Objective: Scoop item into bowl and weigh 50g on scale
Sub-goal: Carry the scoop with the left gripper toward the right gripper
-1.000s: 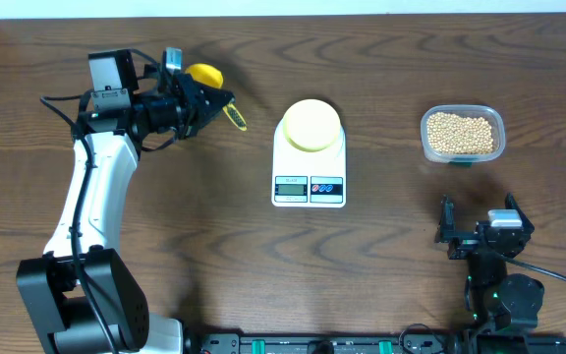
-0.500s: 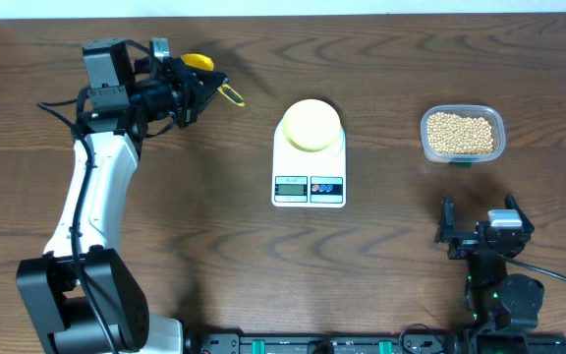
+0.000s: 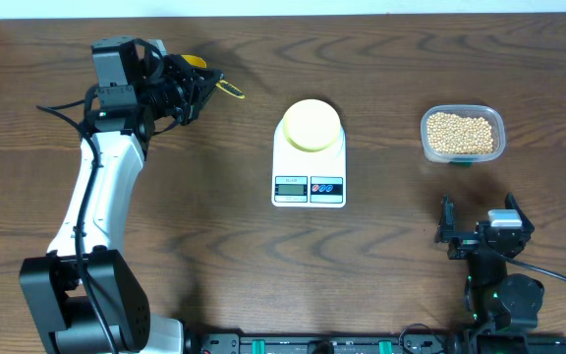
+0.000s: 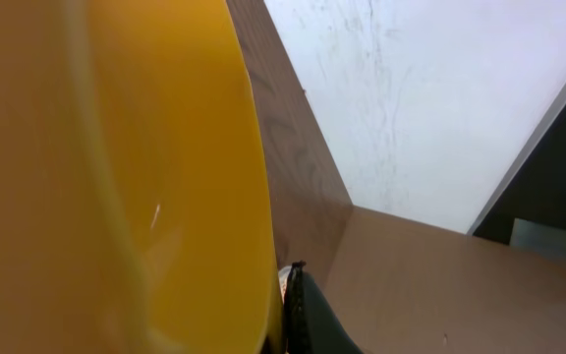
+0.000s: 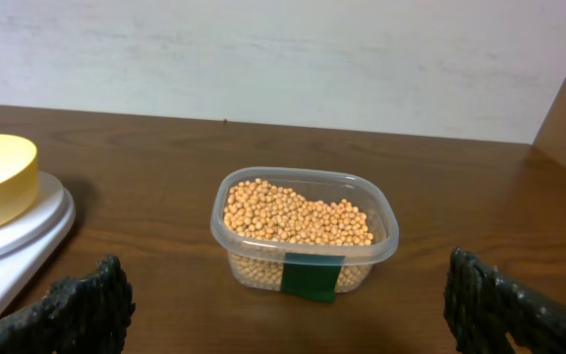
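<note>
Underneath everything, a brown wood-grain table, with the white scale near its middle. Well to the left of the scale, the left arm, white-shelled with black joints, stretched toward the far edge. To the right of the scale and nearer the front edge, the black right arm, folded low. Right gripper spread wide, its dark fingers at opposite edges of the wrist view and holding nothing. To the right of the scale and apart from it, a clear rectangular tub with a green label on its near wall. On the far end of the scale, resting on the platform, the pale yellow bowl; looks empty from overhead. Behind and to the left of the scale, the left gripper, clamped on a bright yellow scoop held clear of the table, handle pointing toward the scale; yellow fills most of the left wrist view. Inside the tub, right of the scale, the beans, small, round and tan, heaped most of the way up. On the near edge of the scale, a small display and, beside it, two buttons; reading too small to make out.
</note>
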Controlling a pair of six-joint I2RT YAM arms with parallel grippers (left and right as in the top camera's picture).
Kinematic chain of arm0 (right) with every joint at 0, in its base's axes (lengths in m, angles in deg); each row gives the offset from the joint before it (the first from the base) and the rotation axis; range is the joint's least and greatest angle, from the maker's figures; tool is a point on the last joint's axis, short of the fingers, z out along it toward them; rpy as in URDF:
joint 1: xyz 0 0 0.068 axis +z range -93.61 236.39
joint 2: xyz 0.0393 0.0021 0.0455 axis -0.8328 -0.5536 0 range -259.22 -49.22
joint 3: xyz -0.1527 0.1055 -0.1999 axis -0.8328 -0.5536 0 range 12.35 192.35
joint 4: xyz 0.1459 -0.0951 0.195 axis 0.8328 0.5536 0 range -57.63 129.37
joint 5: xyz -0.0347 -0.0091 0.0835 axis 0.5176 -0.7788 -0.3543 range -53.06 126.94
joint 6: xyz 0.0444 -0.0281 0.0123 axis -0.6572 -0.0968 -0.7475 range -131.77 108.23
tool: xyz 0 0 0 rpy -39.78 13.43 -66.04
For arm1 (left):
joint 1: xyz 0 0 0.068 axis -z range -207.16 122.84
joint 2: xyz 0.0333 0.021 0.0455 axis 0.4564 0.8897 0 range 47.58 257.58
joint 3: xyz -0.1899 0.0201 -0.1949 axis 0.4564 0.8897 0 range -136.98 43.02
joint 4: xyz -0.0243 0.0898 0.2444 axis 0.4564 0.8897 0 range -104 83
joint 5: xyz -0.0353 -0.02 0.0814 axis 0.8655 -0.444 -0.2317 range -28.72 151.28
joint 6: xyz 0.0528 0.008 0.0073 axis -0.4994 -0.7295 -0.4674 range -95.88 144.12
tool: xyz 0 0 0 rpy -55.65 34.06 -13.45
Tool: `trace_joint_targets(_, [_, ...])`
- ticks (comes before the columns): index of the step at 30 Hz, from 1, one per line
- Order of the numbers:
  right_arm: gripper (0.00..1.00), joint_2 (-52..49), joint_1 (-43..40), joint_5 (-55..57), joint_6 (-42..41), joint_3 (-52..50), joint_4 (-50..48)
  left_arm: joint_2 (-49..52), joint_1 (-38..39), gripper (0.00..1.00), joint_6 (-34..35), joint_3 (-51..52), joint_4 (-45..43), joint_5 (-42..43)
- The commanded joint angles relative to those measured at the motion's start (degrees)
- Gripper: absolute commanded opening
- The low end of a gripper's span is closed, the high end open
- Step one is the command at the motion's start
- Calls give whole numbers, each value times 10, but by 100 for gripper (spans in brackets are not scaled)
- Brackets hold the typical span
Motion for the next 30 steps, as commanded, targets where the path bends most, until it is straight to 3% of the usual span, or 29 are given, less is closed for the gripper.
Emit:
trace_joint_targets(1, [99, 3, -4, -1, 6, -1, 2, -11, 3, 7, -37, -15, -3, -5])
trace_joint_targets(4, [99, 3, -4, 1, 6, -1, -2, -11, 10, 7, -92, -15, -1, 2])
trace_joint_targets(13, [99, 3, -4, -14, 5, -1, -2, -11, 65, 7, -120, -15, 1, 15])
trace_joint_targets(21, [99, 3, -4, -96, -189, -1, -73, -11, 125, 7, -137, -15, -4, 17])
trace_joint_targets(26, [99, 3, -4, -219, -205, -1, -158, -11, 174, 7, -137, -15, -19, 16])
trace_joint_targets(30, [99, 3, -5, -224, -261, 7, -210, -11, 221, 7, -137, -15, -71, 16])
